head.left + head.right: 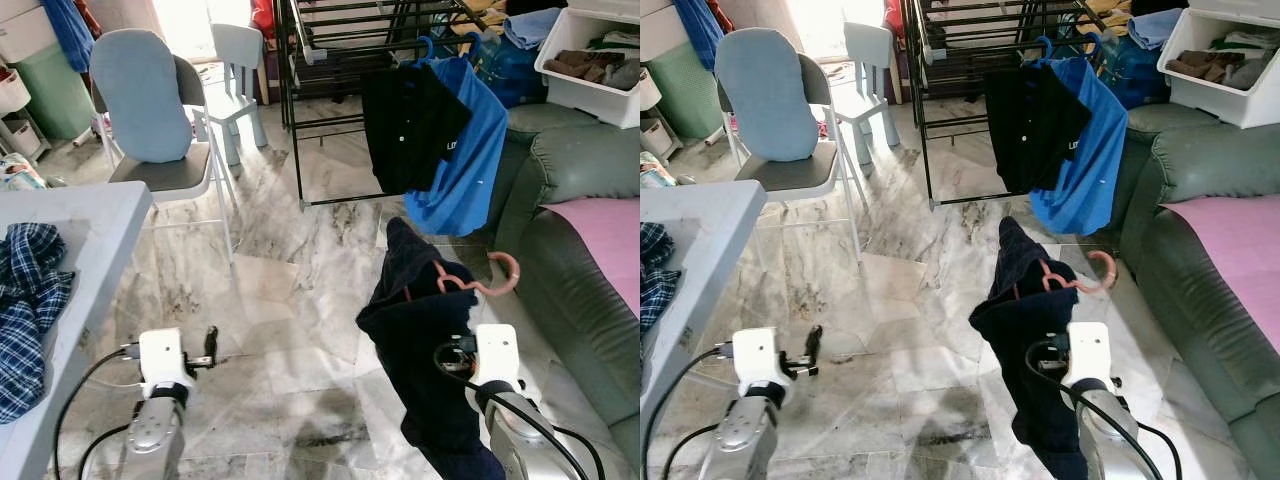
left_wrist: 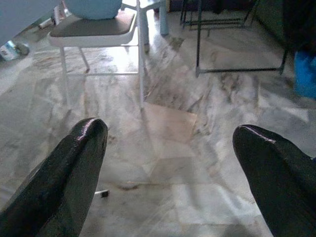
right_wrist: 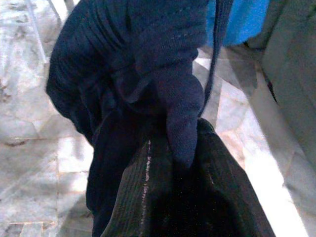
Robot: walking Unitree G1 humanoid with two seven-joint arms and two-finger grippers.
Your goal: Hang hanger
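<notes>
Filling the right side, a green sofa (image 1: 580,230) carries a pink cover (image 1: 605,225), with a white bin (image 1: 590,60) above it. Marble floor (image 1: 290,300) runs back to a black rack (image 1: 330,60), where a blue shirt (image 1: 465,150) and a black shirt (image 1: 410,125) hang. A grey table (image 1: 90,225) at left holds a plaid shirt (image 1: 25,300); behind it stands a chair (image 1: 165,130). The right gripper (image 3: 168,163) is clamped on a navy garment (image 1: 425,340) that hangs on a pink hanger (image 1: 480,280), held over the floor, well short of the rack. The left gripper (image 2: 173,163) hovers low with fingers (image 2: 74,168) spread wide, holding nothing.
</notes>
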